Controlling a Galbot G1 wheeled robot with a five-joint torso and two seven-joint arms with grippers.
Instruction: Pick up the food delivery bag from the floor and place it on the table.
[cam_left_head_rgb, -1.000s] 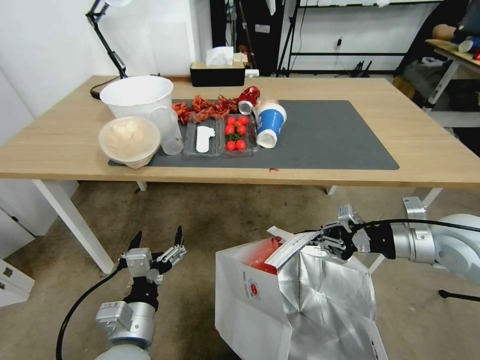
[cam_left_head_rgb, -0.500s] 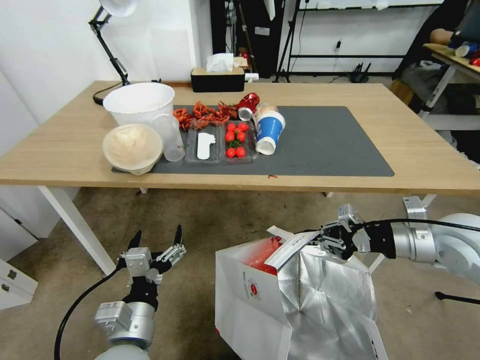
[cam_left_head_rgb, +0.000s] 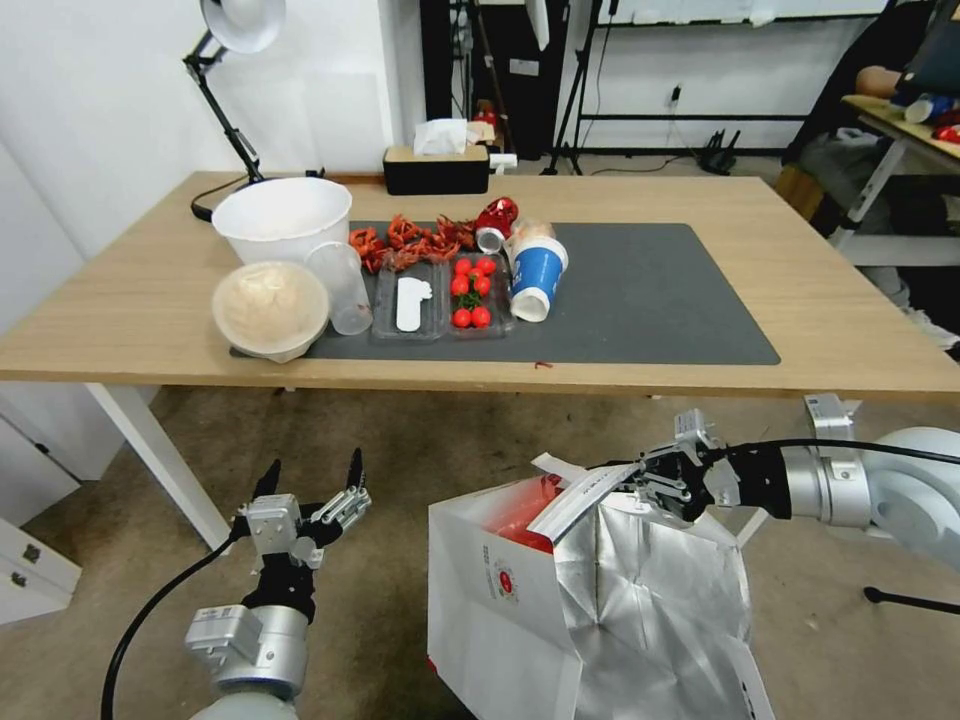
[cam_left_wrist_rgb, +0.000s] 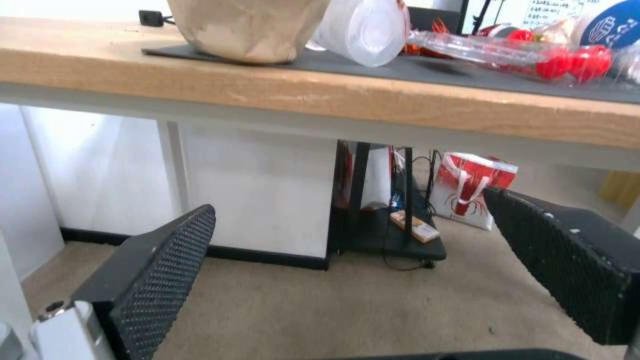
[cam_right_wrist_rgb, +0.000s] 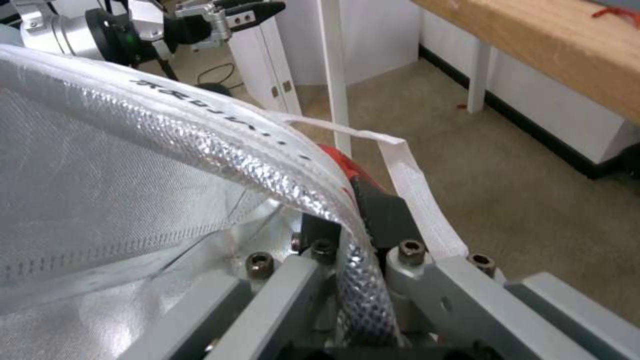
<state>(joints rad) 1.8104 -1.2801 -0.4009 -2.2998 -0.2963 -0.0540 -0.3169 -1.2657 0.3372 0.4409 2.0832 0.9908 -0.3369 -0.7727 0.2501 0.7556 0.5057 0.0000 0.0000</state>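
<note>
Gripping the bag (cam_left_head_rgb: 560, 600) by its top rim, the right gripper (cam_left_head_rgb: 655, 482) holds it below the table (cam_left_head_rgb: 850, 300) edge, ready for lifting; the left gripper (cam_left_head_rgb: 312, 492) waits open above the floor (cam_left_head_rgb: 400, 440).

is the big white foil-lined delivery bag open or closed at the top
Open: the large white boxy insulated bag gapes at the top, silver foil lining and red inside showing. The right gripper is shut on its top edge; the left gripper is open.
</note>
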